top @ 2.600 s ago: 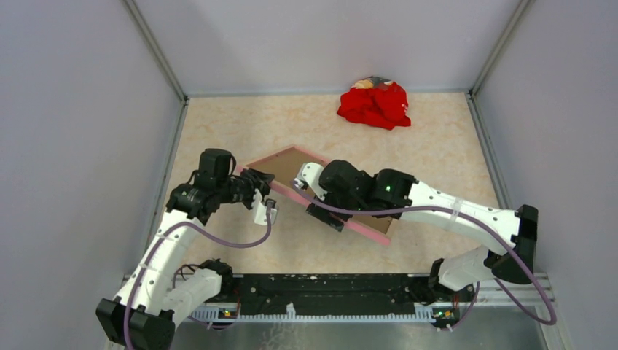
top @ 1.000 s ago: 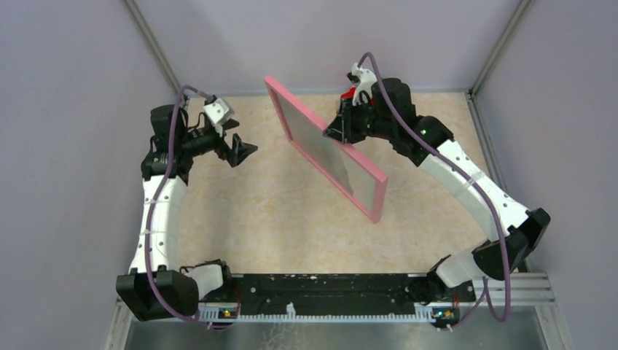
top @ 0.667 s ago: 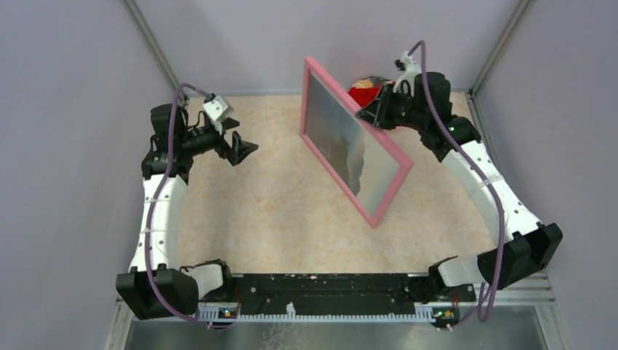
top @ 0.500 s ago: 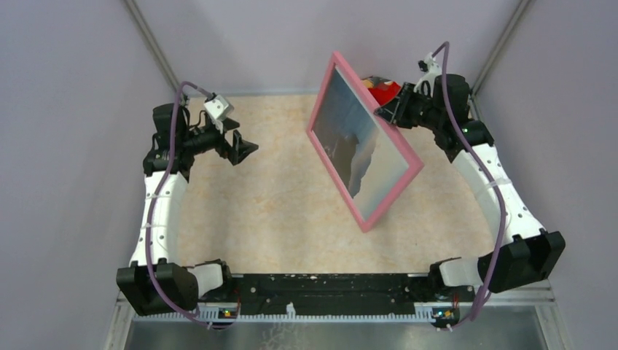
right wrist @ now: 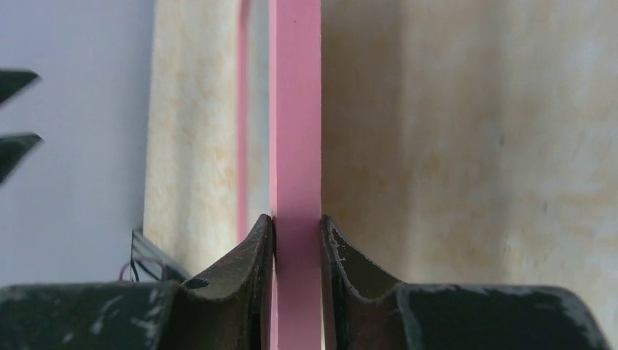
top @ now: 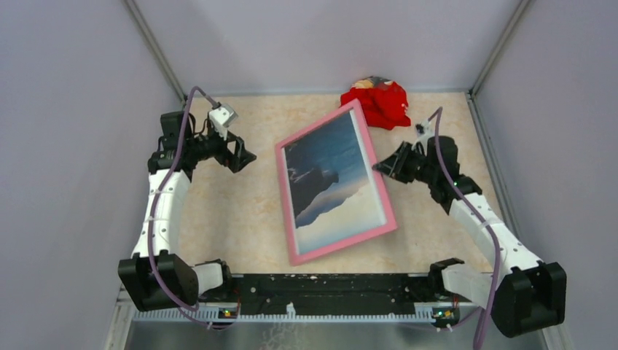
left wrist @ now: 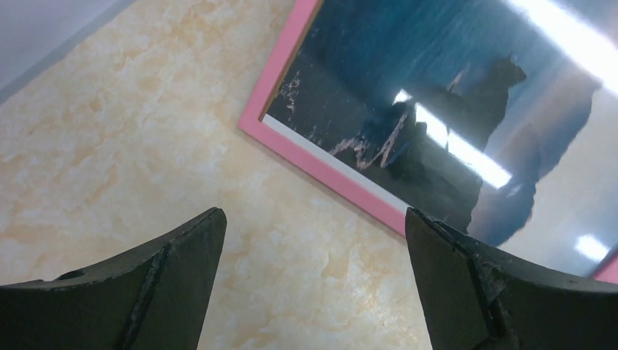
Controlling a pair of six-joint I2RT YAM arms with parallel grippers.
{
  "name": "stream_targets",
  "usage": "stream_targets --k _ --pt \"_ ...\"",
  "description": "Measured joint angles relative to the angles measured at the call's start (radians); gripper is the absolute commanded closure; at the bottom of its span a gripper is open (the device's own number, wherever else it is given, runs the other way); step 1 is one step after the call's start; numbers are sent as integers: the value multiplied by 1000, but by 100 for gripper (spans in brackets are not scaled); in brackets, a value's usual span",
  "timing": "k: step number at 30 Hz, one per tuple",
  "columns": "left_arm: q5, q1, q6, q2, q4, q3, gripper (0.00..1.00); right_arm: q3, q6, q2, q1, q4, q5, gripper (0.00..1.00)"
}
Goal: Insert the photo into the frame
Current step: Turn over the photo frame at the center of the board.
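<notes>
Clamping the frame by its nearest edge, my right pincer held it tilted to show the photo inside — left pincer gaped, empty.

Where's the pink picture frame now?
Top view: the frame sits face up in the middle of the table, right edge pinched by the right gripper, red cloth just beyond its far corner.

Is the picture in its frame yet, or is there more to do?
Nearly done. The photo sits inside the pink frame, face up. The right gripper grips the frame's right edge; the left gripper hangs open, empty. Left: let go.
</notes>
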Motion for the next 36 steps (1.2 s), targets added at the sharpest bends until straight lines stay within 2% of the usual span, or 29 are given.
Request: stream_targets --k 6,13,18,23,28,32,35,36 --pt "-53 13 41 12 -44 -39 1 -335 90 -95 7 85 -62 100" --pt "-101 21 78 15 -78 -105 1 -569 189 -206 8 292 -37 98" --pt "-115 30 84 22 -78 -126 1 -640 212 -164 8 395 0 92" --pt "-116 41 66 21 -46 -204 1 -637 189 -66 8 454 45 85" --pt "-114 51 39 20 0 -273 1 -596 153 62 9 495 106 73" --pt "-115 52 29 23 20 -292 1 -536 126 146 9 516 138 57" --pt "-111 56 29 24 42 -305 1 -478 106 174 9 463 182 29" --pt "-112 58 27 24 55 -313 1 -455 94 173 9 430 206 7"
